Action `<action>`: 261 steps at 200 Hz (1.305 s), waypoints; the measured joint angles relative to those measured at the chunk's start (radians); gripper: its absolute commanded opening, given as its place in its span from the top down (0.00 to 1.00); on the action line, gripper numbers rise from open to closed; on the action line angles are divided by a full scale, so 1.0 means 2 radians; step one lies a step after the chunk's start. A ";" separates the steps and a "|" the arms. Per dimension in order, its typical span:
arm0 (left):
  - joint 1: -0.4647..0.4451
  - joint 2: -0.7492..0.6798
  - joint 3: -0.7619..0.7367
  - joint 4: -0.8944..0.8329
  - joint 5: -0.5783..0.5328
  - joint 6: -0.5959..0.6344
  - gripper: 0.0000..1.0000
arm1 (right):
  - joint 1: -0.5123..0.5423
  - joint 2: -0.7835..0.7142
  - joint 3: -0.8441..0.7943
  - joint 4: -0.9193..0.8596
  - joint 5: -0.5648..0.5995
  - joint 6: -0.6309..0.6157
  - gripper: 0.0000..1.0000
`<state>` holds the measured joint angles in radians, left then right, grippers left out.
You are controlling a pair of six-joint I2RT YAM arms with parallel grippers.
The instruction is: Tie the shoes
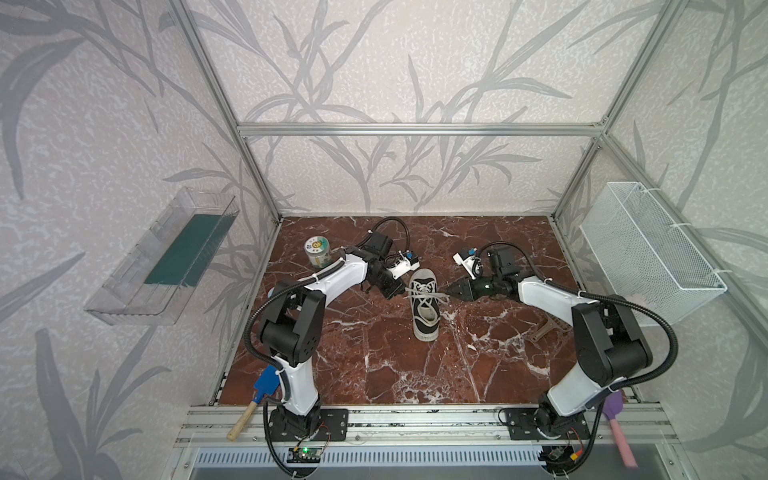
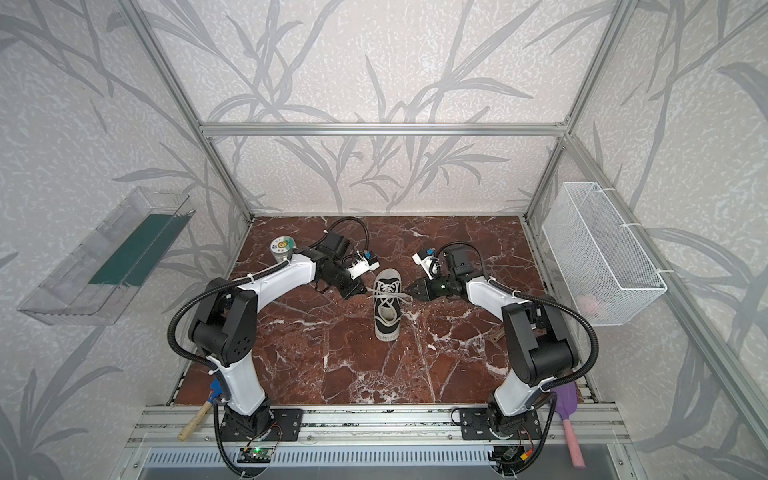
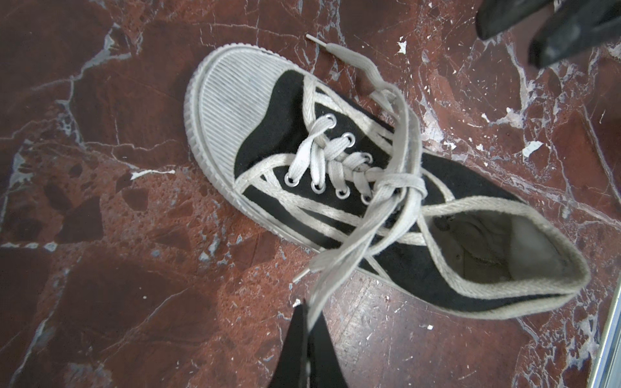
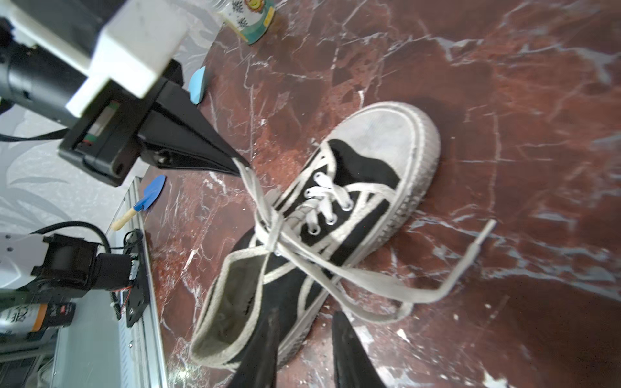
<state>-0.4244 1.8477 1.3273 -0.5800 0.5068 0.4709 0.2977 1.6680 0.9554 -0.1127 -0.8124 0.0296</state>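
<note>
The shoe (image 1: 424, 309) (image 2: 386, 309) is a small black sneaker with a white toe cap, lying mid-table with its toe toward the back wall. Its white laces (image 3: 400, 183) are crossed in a single knot above the eyelets. My left gripper (image 3: 307, 310) (image 1: 400, 291) is shut on one lace, which runs taut from the knot to its tips (image 4: 242, 164). My right gripper (image 4: 305, 312) (image 1: 451, 289) stands open beside the shoe's other side with nothing between its fingers. The other lace (image 4: 386, 289) lies slack on the table in front of it, its end (image 4: 484, 235) free.
A round tin (image 1: 318, 251) stands behind the left arm. A brown plastic piece (image 1: 548, 328) lies by the right arm. A blue spatula (image 1: 264, 386) and a purple one (image 1: 615, 411) rest at the front corners. A wire basket (image 1: 648, 253) and a clear tray (image 1: 162, 257) hang on the side walls.
</note>
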 measured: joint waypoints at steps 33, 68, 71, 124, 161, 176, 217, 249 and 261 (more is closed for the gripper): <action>0.000 0.000 0.000 0.000 0.000 0.000 1.00 | 0.015 0.038 0.027 -0.030 -0.023 -0.022 0.65; 0.000 0.000 0.000 0.000 0.000 0.000 1.00 | 0.022 0.070 0.048 -0.055 -0.030 -0.035 0.64; 0.000 0.000 0.000 0.000 0.000 0.000 1.00 | 0.022 0.072 0.049 -0.056 -0.030 -0.036 0.63; 0.000 0.000 0.004 -0.002 0.000 0.000 1.00 | 0.024 0.093 0.078 -0.064 -0.031 -0.047 0.62; 0.000 0.000 0.004 -0.002 0.000 0.000 1.00 | 0.024 0.113 0.090 -0.064 -0.032 -0.050 0.62; 0.000 0.000 0.004 -0.002 0.000 0.000 1.00 | 0.024 0.113 0.090 -0.065 -0.030 -0.050 0.62; 0.000 0.000 0.004 -0.002 0.000 0.000 1.00 | 0.024 0.114 0.091 -0.063 -0.031 -0.049 0.62; 0.000 0.000 0.004 -0.002 0.000 0.001 1.00 | 0.024 0.115 0.091 -0.062 -0.031 -0.047 0.62; 0.000 0.000 0.004 -0.003 0.000 0.001 1.00 | 0.022 0.115 0.091 -0.060 -0.030 -0.042 0.63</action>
<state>-0.4244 1.8481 1.3361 -0.5858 0.5072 0.4721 0.3412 1.8977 1.1378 -0.2329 -0.8730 -0.0540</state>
